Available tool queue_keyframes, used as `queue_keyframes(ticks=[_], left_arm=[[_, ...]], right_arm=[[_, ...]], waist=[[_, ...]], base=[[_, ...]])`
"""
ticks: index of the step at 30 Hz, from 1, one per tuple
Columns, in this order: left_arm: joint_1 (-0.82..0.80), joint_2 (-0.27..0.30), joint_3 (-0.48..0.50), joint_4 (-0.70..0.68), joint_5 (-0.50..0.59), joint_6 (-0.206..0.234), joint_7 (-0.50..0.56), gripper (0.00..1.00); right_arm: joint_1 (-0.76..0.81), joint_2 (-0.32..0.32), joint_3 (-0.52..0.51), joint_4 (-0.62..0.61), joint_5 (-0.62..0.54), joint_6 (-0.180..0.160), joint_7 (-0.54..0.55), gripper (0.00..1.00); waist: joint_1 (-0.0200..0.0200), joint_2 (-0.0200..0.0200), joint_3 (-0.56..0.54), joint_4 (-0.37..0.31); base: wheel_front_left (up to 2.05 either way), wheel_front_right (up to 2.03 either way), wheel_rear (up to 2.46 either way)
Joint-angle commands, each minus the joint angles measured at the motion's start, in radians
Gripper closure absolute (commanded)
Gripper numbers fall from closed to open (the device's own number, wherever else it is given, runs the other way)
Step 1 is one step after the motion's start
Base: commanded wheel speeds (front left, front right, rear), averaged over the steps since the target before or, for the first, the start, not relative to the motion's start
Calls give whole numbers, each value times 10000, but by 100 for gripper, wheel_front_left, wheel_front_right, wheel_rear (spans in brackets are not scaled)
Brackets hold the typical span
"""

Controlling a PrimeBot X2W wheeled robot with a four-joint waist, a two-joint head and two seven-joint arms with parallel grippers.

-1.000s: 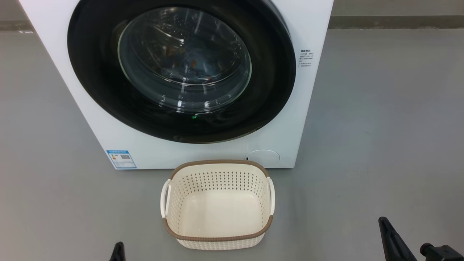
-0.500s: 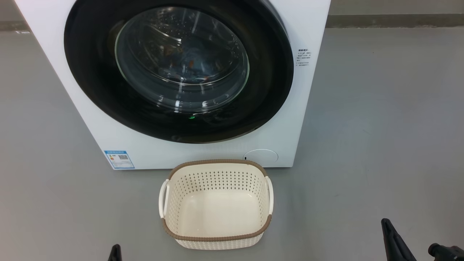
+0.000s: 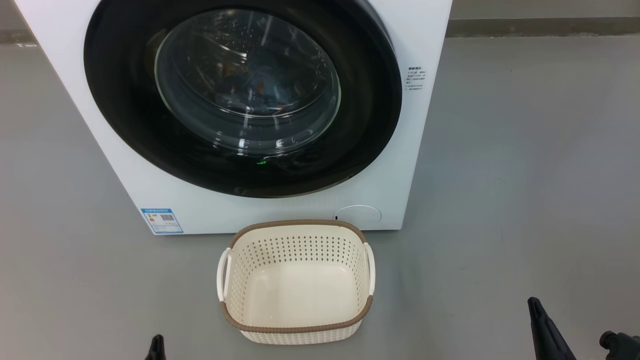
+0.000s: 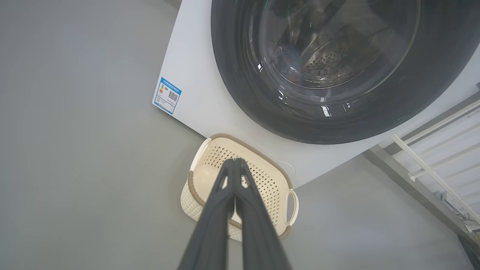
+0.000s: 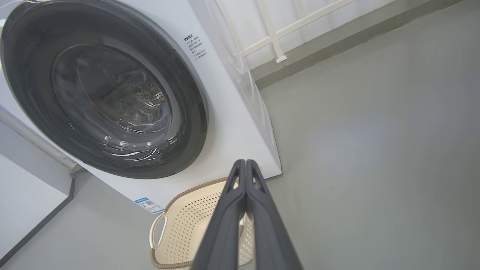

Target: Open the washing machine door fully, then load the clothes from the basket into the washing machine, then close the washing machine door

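Grey smooth floor (image 3: pixel 525 175) surrounds the boxy white washing machine (image 3: pixel 280 212). Both my arms hang low, left fingers (image 4: pixel 234 161) at 7 o'clock, right fingers (image 5: pixel 245 162) at 5, each pair pressed together and holding nothing. At 12 the glossy black-rimmed washing machine door (image 3: pixel 120 110) sits closed, with clothes (image 3: pixel 260 87) dim behind its bulging glass. The perforated cream basket (image 3: pixel 295 223) stands at 6.

Top of washing machine (image 3: pixel 409 150) cropped; clothes (image 3: pixel 260 87) blurred.
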Motion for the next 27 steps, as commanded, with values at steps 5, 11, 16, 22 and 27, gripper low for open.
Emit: queue_keyframes(ticks=[5,11,16,22,27], left_arm=[[-557,150,268,-162,-657,-120,177,100],[-670,160,358,-140,-1240,-168,353,100],[-765,167,433,-123,-1723,-208,499,100],[-859,175,508,-105,-2206,-247,645,100],[-954,182,584,-87,-2692,-287,792,100]], right_arm=[[-532,-47,-4,-144,820,-22,196,100],[-654,-33,-10,-78,1511,-25,374,100],[-755,-21,-15,-23,2082,-28,521,100],[-856,-9,-20,31,2654,-30,669,100],[-957,3,-26,86,3230,-33,817,100]], waist=[[-1,0,7,-31],[-1,0,15,-63],[-1,0,22,-89],[-1,0,28,-116],[-1,0,35,-143]], base=[[0,0,0],[0,0,0],[0,0,0],[0,0,0],[0,0,0]])
